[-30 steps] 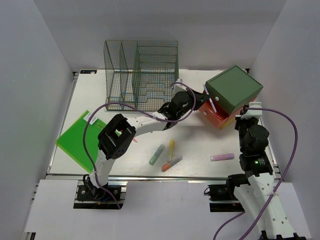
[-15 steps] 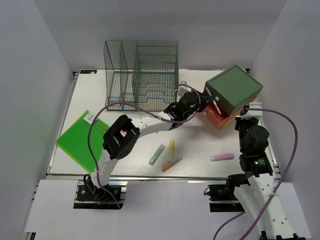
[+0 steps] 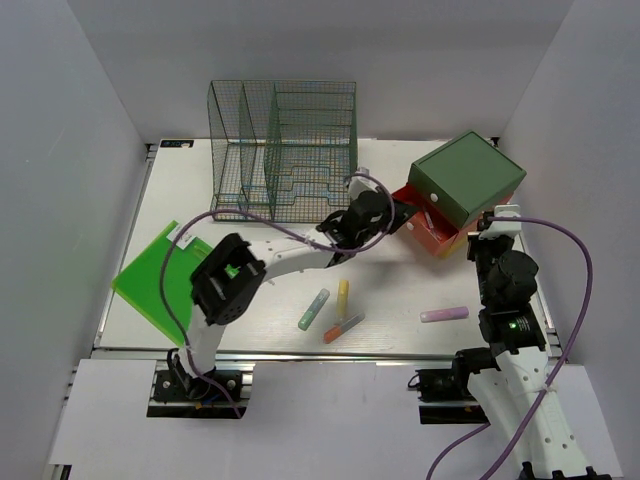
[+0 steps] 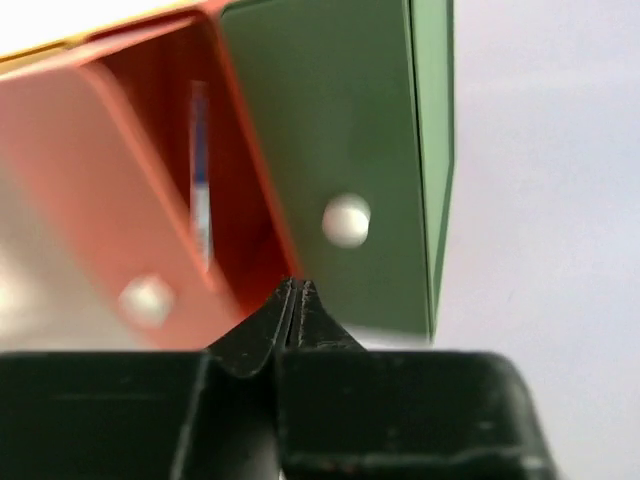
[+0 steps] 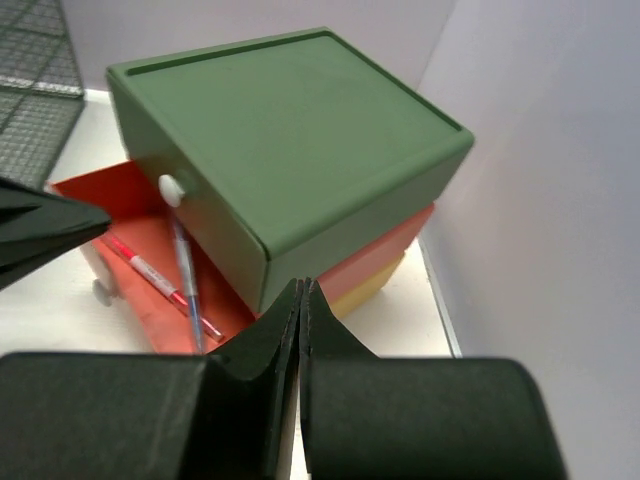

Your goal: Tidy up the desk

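I'm looking into a robotics lab test cell: plain white panels (image 3: pixel 70 150) box in a white worktop (image 3: pixel 400 290) edged with aluminium rail (image 3: pixel 280 352), purple cables (image 3: pixel 588 280) looping above it

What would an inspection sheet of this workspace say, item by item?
Surface: white desk, flat, rail edges.
Job's things: wire rack at the back; drawer box far right, its red drawer open with pens inside.
Clutter: four markers loose near the front; green folder at the left edge.
Grippers: left gripper shut, at the red drawer; right gripper shut, empty.
Cables: purple cables loop over both arms.
Surroundings: white walls; nothing else seen.
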